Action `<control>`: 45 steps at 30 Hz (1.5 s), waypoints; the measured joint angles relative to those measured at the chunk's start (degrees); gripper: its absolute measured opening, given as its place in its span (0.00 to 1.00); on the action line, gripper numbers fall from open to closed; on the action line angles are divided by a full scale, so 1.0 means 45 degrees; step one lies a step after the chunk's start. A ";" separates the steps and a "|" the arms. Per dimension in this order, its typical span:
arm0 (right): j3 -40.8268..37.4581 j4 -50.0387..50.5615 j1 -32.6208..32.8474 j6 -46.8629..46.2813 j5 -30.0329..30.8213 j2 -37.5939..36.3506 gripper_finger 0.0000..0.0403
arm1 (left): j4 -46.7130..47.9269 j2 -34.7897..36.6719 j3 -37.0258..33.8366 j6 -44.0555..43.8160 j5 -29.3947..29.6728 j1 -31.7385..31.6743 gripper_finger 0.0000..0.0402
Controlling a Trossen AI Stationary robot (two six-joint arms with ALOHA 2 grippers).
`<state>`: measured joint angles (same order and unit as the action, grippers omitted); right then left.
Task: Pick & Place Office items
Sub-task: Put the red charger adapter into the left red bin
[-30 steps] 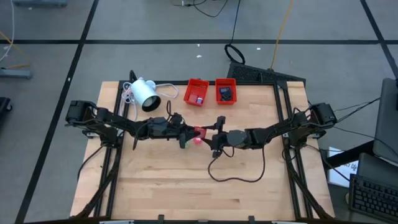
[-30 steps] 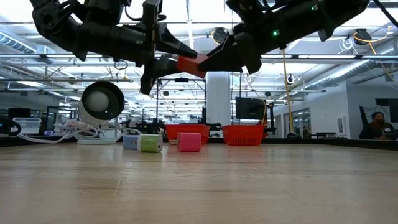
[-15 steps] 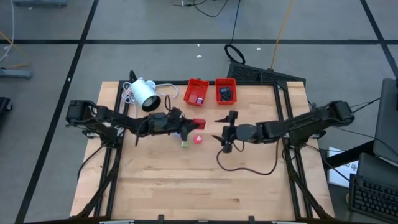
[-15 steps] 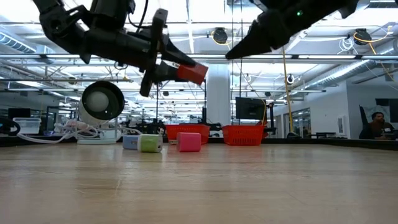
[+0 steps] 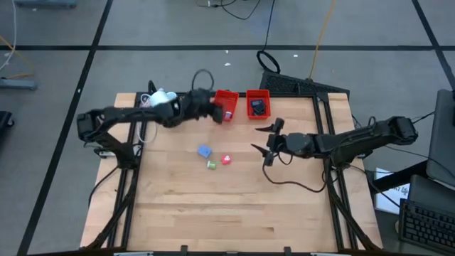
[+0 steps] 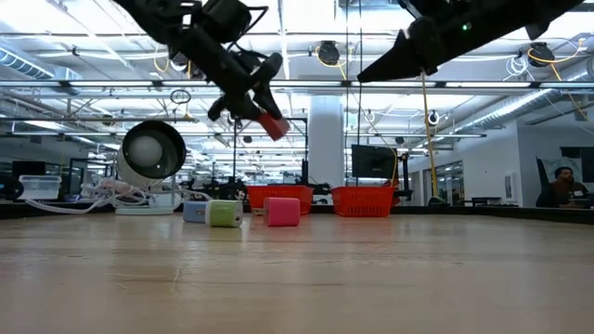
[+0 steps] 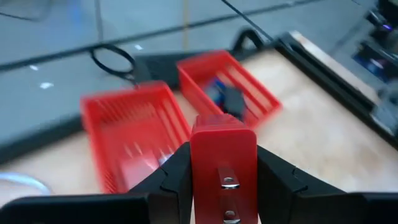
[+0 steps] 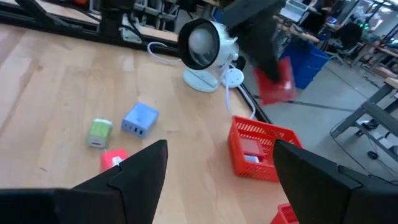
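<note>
Left gripper pinches a red block above the left red tray.
The block's long axis runs along the fingers, tip tilted downward; right gripper hovers, jaws spread.

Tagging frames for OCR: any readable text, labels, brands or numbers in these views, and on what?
None readable.
Red piece in the left gripper: no print visible.
Trays, lamp-like device, pieces on the table: no legible marks.
Room signage in the low view: too small to read.
</note>
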<state>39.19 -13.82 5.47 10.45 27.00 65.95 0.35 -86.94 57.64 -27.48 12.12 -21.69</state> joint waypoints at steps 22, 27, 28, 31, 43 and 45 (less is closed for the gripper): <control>-0.0387 -0.1055 -0.0286 0.0255 -0.0014 0.0019 0.69 | 0.0592 -0.2293 0.1958 0.0029 -0.0783 -0.2090 0.31; -0.0387 -0.1061 -0.0281 0.0172 -0.0029 0.0019 0.69 | -0.0426 -0.3451 0.1958 -0.0040 0.0211 -0.2069 0.31; -0.0387 -0.1061 -0.0281 0.0172 -0.0037 0.0019 0.69 | -0.0447 -0.3645 0.1958 -0.0090 0.0320 -0.2069 0.31; -0.0387 -0.1027 -0.0281 0.0167 -0.0042 0.0019 0.69 | -0.0536 -0.4189 0.1953 -0.0320 0.0310 -0.2119 0.31; -0.0387 -0.1022 -0.0281 0.0158 -0.0052 0.0019 0.69 | -0.2713 -0.5609 0.1944 -0.1068 -0.0476 -0.2118 0.31; -0.0387 -0.1022 -0.0281 0.0158 -0.0052 0.0019 0.69 | -0.2870 -0.5753 0.1949 -0.1209 -0.0550 -0.2118 0.31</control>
<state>37.45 -18.41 4.21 11.16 26.76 66.04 -12.56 -112.83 66.41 -32.92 9.65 -31.22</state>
